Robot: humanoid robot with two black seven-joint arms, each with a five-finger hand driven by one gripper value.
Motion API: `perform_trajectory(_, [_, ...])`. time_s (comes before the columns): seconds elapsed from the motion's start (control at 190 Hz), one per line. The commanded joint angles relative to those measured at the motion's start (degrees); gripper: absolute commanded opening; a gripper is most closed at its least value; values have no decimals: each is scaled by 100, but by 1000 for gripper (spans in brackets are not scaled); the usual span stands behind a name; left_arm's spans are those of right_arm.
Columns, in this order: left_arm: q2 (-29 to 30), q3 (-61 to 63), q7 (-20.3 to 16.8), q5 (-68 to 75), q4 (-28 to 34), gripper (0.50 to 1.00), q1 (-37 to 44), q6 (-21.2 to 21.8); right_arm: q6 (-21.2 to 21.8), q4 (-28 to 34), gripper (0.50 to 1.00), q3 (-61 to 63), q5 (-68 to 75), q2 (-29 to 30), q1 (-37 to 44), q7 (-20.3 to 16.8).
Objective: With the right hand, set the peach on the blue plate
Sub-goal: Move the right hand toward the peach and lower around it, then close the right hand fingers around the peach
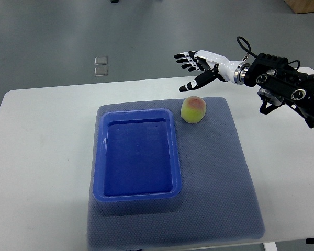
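Hovering open, right hand [194, 70] above peach [193, 110] beside blue plate [100, 157].

Right hand [199, 68] extended from right edge, fingers spread.

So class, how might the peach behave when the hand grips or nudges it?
The peach looks round, so a nudge would probably roll it across the grey mat. Its skin seems smooth, so the right hand's open fingers might slip. Likely soft; squeezing could bruise it.
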Motion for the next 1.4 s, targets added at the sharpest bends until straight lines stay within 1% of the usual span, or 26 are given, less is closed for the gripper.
perform_trajectory(0.0, [0, 1, 0, 0, 4, 1000, 0, 0, 30, -1, 926, -579, -545, 56, 244, 1])
perform_trajectory(0.1, [0, 9, 0, 0, 4, 1000, 0, 0, 30, -1, 926, -896, -844, 91, 368, 1])
perform_trajectory(0.106, [0, 9, 0, 0, 4, 1000, 0, 0, 30, -1, 926, -1113, -1044, 108, 446, 10])
perform_trajectory(0.137, [0, 9, 0, 0, 4, 1000, 0, 0, 30, -1, 926, -1203, -1134, 108, 499, 10])
perform_trajectory(0.359, [0, 1, 0, 0, 4, 1000, 0, 0, 47, -10, 924, -1529, -1336, 152, 570, -8])
perform_trajectory(0.406, [0, 1, 0, 0, 4, 1000, 0, 0, -23, -115, 921, -1748, -1398, 302, 587, -34])
perform_trajectory(0.58, [0, 1, -8, 0, -5, 1000, 0, 0, -41, -485, 915, -1907, -1407, 565, 552, -78])
perform_trajectory(0.639, [0, 1, 0, 0, -5, 1000, 0, 0, -32, -572, 913, -1915, -1407, 653, 552, -148])
perform_trajectory(0.739, [0, 1, 0, 0, 4, 1000, 0, 0, -23, -590, 913, -1942, -1407, 706, 552, -245])
perform_trajectory(1.003, [0, 9, -8, 0, 13, 1000, 0, 0, -32, -590, 907, -2249, -1407, 759, 552, -271])
perform_trajectory(1.05, [0, 1, 0, 0, 13, 1000, 0, 0, -32, -599, 897, -2267, -1424, 820, 544, -271])
perform_trajectory(1.14, [0, 1, 0, 0, 4, 1000, 0, 0, -32, -669, 860, -2293, -1442, 908, 544, -280])
perform_trajectory(1.156, [0, 1, 0, 0, 4, 1000, 0, 0, -32, -696, 838, -2311, -1459, 917, 544, -280])
perform_trajectory(1.161, [0, 1, 0, 0, 4, 1000, 0, 0, -32, -696, 838, -2311, -1460, 917, 544, -280])
perform_trajectory(1.166, [0, 1, -8, 0, 4, 1000, 0, 0, -41, -713, 823, -2311, -1477, 917, 544, -280])
perform_trajectory(1.177, [0, 1, 0, 0, 4, 1000, 0, 0, -41, -731, 811, -2320, -1486, 926, 535, -289])
perform_trajectory(1.182, [0, 1, 0, 0, 4, 1000, 0, 0, -41, -731, 811, -2320, -1486, 926, 535, -289])
perform_trajectory(1.187, [0, 1, 0, 0, 4, 1000, 0, 0, -41, -739, 797, -2320, -1503, 926, 535, -306])
perform_trajectory(1.214, [0, 1, 0, 0, 4, 1000, 0, 0, -41, -766, 782, -2328, -1521, 926, 535, -333])
perform_trajectory(1.219, [0, 1, -8, 0, 4, 1000, 0, 0, -41, -775, 772, -2337, -1521, 926, 535, -350])
perform_trajectory(1.272, [0, 1, -8, 0, 4, 1000, 0, 0, -41, -775, 772, -2337, -1521, 926, 535, -350])
perform_trajectory(1.277, [0, 1, -8, 0, 4, 1000, 0, 0, -49, -810, 720, -2337, -1521, 934, 517, -403])
perform_trajectory(1.293, [0, 1, 0, 0, 4, 1000, 0, 0, -50, -819, 709, -2337, -1530, 935, 517, -412])
perform_trajectory(1.309, [0, 1, -8, 0, 4, 1000, 0, 0, -58, -819, 687, -2337, -1530, 943, 517, -421])
perform_trajectory(1.351, [0, 1, 0, 0, 4, 1000, 0, 0, -85, -819, 662, -2337, -1530, 970, 517, -421])
perform_trajectory(1.393, [0, 1, 0, 0, 4, 1000, 0, 0, -85, -819, 662, -2337, -1530, 970, 517, -421])
